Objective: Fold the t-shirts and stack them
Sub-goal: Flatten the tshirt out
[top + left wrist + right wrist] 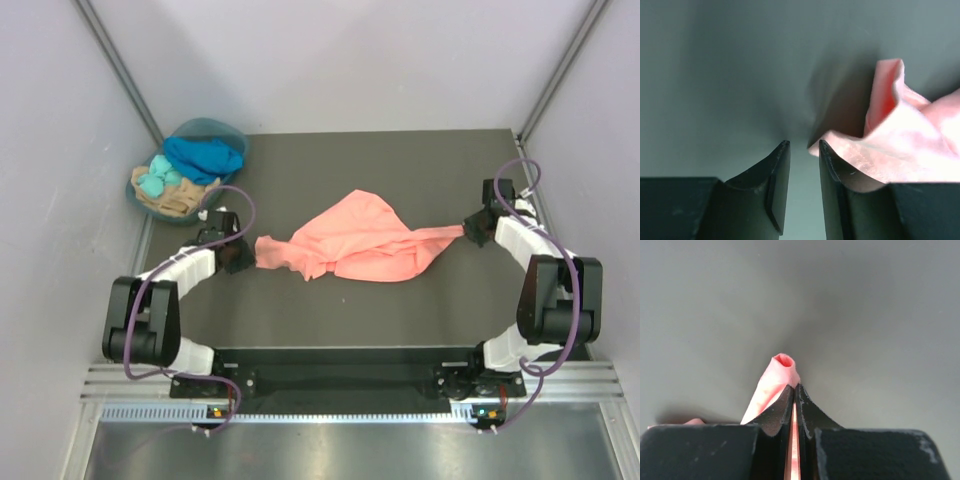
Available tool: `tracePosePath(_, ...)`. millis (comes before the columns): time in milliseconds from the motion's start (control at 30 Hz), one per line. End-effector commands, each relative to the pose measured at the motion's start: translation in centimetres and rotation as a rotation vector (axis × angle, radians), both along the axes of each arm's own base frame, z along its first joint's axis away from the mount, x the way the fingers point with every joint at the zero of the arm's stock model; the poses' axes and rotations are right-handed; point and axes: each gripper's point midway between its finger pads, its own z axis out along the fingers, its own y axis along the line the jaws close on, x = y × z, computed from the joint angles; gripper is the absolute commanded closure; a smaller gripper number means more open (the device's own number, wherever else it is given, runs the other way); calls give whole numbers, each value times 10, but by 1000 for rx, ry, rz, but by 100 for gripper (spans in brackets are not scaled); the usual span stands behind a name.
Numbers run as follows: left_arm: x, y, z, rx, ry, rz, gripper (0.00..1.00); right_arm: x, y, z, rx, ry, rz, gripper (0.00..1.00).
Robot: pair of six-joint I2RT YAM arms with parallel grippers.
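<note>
A salmon-pink t-shirt (362, 243) lies crumpled and stretched across the middle of the dark table. My right gripper (473, 232) is shut on the shirt's right end; in the right wrist view a pink fold (776, 377) sticks out past the closed fingertips and cloth shows between them. My left gripper (243, 255) is open at the shirt's left end. In the left wrist view the pink cloth (905, 145) lies over the outside of the right finger (832, 185), and the tip of the cloth pokes into the gap between the fingers.
A teal mesh basket (190, 180) at the back left holds blue, turquoise and tan garments. Grey walls close in the table (330, 160) at the sides and back.
</note>
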Motion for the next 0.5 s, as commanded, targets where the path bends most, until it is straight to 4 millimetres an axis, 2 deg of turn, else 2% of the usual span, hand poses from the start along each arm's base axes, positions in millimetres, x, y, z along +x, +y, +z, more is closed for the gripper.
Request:
tracePosePath(0,18,-17,3,-73,-88,-80,65,9,-7,6,-7,-40,11,100)
tracePosePath(167,7,-17,-4,-86,-76,-60,63,10,-7,2,-8,-30,24,100)
tracePosePath(333,4,-15,14,-77,-136,-64,60,11,-9,-2,-7,-16,34,100)
tracePosePath(467,1,-11,0,-52,-51,-58,61,9,-12,-6,6,-12,28,100)
